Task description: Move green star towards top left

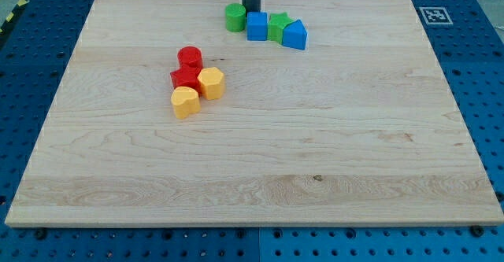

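The green star [278,25] lies near the view's top centre, wedged between a blue cube [257,26] on its left and a blue pentagon-like block [295,35] on its right. A green cylinder [235,16] sits left of the blue cube. My tip [250,10] comes down from the view's top edge. It stands just above the blue cube, between the green cylinder and the green star, up and to the left of the star.
A cluster sits left of centre: a red cylinder [190,57], a red star-like block [186,79], a yellow hexagon [211,83] and a yellow heart-like block [185,102]. The wooden board [260,160] lies on a blue pegboard. A marker tag [432,15] is at the top right.
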Controlling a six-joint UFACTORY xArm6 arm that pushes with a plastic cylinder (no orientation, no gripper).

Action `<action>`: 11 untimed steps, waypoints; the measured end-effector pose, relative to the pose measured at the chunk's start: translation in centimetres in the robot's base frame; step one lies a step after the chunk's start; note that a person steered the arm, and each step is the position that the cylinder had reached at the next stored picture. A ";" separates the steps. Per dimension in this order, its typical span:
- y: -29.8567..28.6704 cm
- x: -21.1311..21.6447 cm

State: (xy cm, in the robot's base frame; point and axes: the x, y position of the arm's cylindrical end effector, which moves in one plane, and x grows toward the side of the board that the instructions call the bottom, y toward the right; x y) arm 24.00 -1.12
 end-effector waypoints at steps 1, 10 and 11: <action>-2.0 -1.3; -2.0 0.1; 1.7 0.1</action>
